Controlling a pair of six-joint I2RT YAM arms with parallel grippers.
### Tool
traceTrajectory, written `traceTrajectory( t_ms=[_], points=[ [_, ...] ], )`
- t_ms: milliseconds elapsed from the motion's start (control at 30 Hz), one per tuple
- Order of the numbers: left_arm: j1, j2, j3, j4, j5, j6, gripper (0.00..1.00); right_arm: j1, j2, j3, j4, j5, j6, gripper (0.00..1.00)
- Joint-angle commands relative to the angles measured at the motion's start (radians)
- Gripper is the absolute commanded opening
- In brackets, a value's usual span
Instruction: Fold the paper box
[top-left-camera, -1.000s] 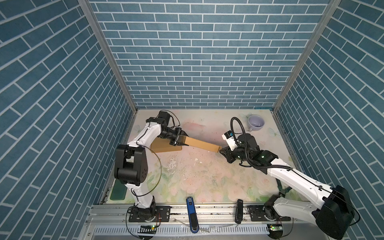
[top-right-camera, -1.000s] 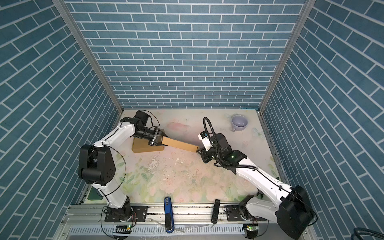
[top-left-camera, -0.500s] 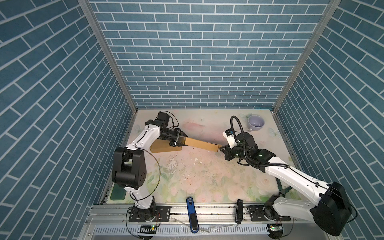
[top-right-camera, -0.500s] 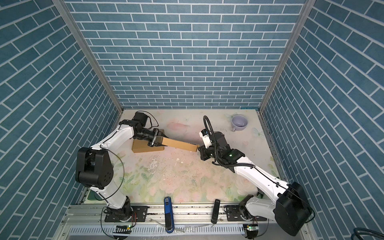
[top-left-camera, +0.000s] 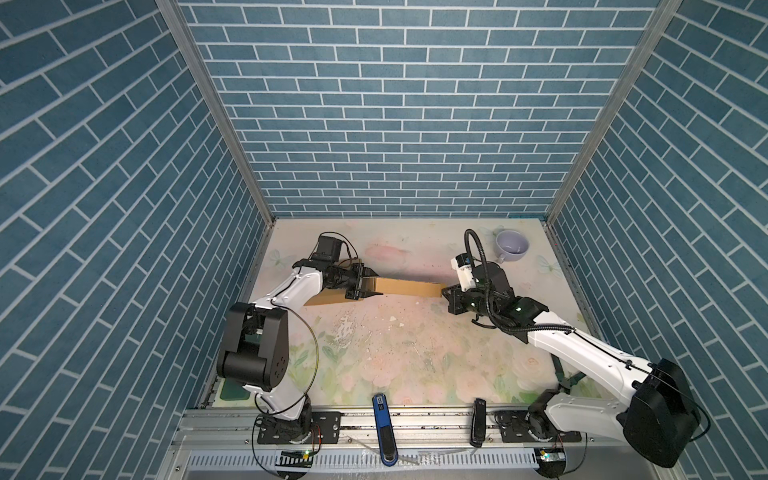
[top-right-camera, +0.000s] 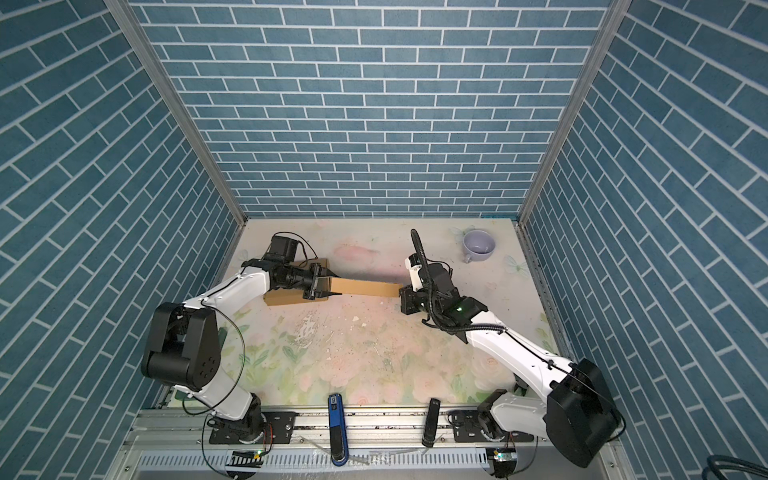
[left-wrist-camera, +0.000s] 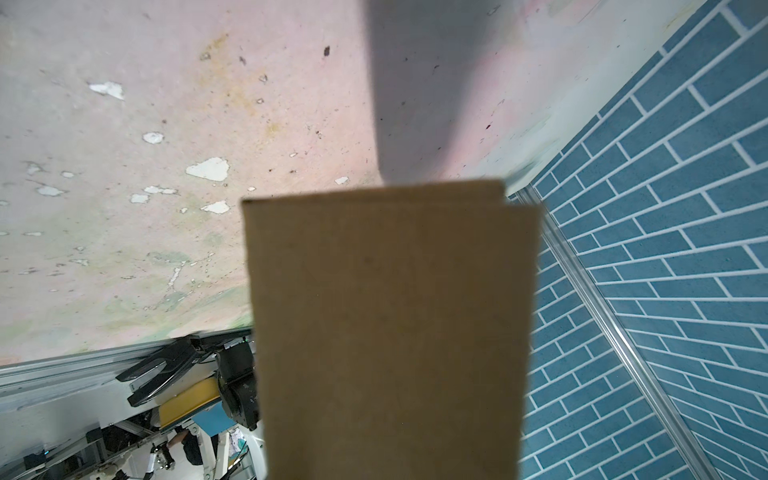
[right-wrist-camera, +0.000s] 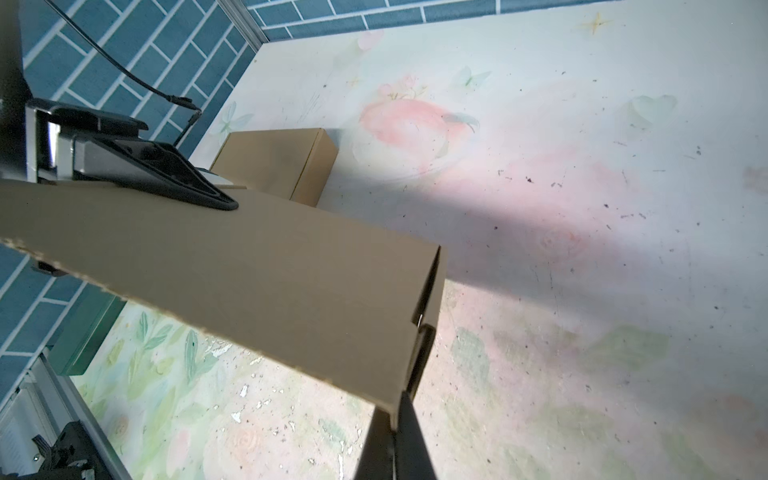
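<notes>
The paper box (top-left-camera: 407, 286) is opened out into a long brown shape with depth. It hangs above the counter (top-left-camera: 395, 353), in the middle of both top views, between the two arms. The left gripper (top-left-camera: 365, 286) clasps its left end, one finger on each side. The right gripper (top-left-camera: 446, 291) is at the right end, and in the right wrist view its fingers (right-wrist-camera: 411, 436) are pressed together on the corner of the card. I see the walls raised and flaps folded in at the right end, so I judge that much of the folding is done. A second brown box (right-wrist-camera: 282, 162) lies under the left arm. Compared with a second ago, the right fingers have closed on the card, and that arm has come a little nearer; the box itself has turned to lie more level in the top views.
</notes>
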Motion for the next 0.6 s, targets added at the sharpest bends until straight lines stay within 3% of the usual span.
traceTrajectory(
  t_ms=[0,567],
  points=[
    [-0.024,-0.015,-0.005,0.024,0.027,-0.022,0.00,0.019,-0.028,-0.032,0.117,-0.066,-0.026,0.00],
    [-0.031,0.011,-0.024,0.077,0.053,-0.066,0.00,0.024,-0.083,-0.099,0.098,-0.076,-0.162,0.00]
  ],
)
